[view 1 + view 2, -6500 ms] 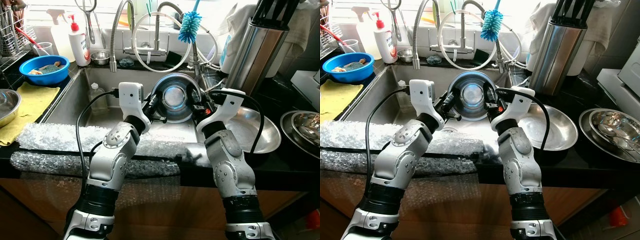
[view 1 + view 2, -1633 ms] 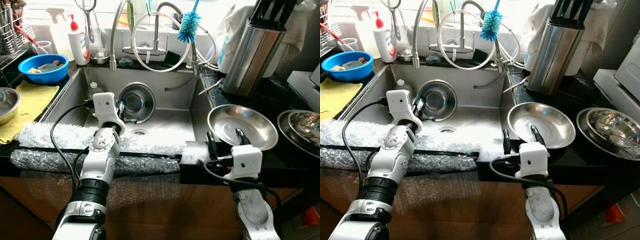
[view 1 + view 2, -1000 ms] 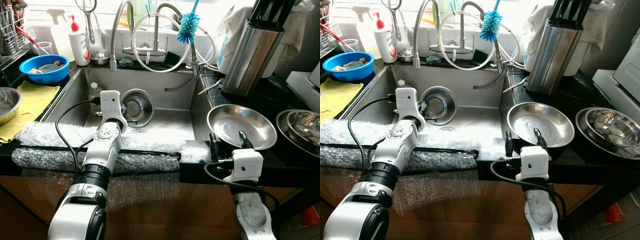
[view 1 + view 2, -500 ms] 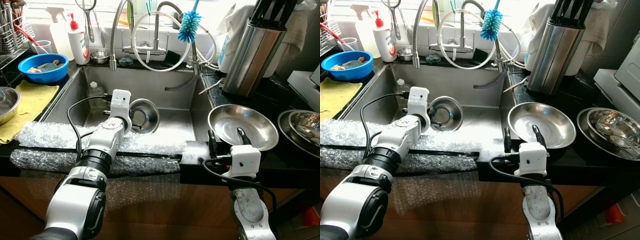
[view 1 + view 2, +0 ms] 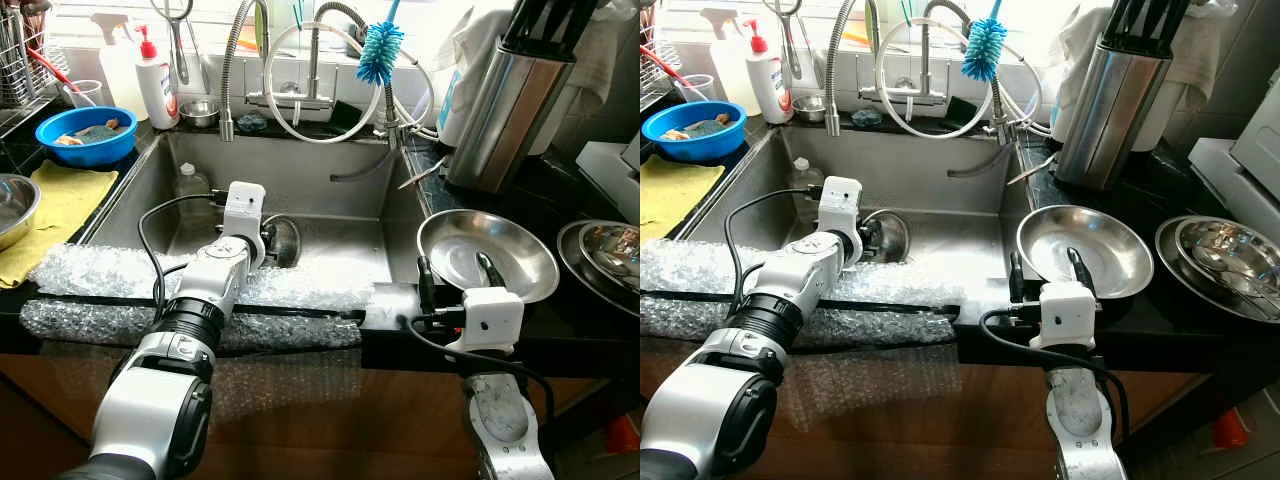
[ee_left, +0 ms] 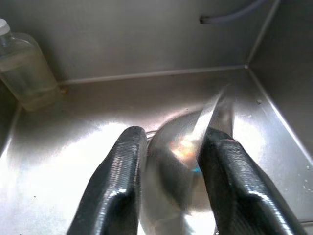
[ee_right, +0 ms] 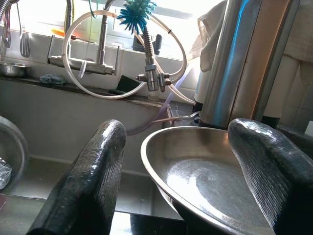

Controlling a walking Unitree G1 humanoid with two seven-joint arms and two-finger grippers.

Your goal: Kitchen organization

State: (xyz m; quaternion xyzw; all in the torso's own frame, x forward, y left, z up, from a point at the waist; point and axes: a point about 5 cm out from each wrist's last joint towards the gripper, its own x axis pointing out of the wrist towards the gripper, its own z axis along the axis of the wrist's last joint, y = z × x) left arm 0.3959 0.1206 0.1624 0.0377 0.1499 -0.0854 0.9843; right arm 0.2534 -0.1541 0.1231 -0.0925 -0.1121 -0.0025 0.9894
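Observation:
A small steel bowl (image 5: 283, 241) is tilted on its edge low inside the sink (image 5: 340, 190). My left gripper (image 5: 270, 240) is open around its rim. The left wrist view shows the blurred bowl (image 6: 178, 159) between the two black fingers (image 6: 122, 181), just above the sink floor. On the black counter right of the sink rests a wide steel bowl (image 5: 510, 245). My right gripper (image 5: 456, 274) stands open at that bowl's near rim, one finger on each side of the rim (image 7: 161, 161), holding nothing.
Bubble wrap (image 5: 120, 275) covers the sink's front edge. A clear bottle (image 5: 190, 184) stands in the sink's left corner. Faucet hoses (image 5: 300, 70) and a blue brush (image 5: 380, 50) hang behind. A steel knife holder (image 5: 505, 110) and stacked steel bowls (image 5: 605, 250) are at right; a blue bowl (image 5: 88, 135) and yellow cloth (image 5: 50, 200) at left.
The small bowl faced me a second ago; my left gripper has moved it left, turned it edge-on and lowered it toward the sink floor. The right gripper has moved from over the sink to the wide bowl's rim.

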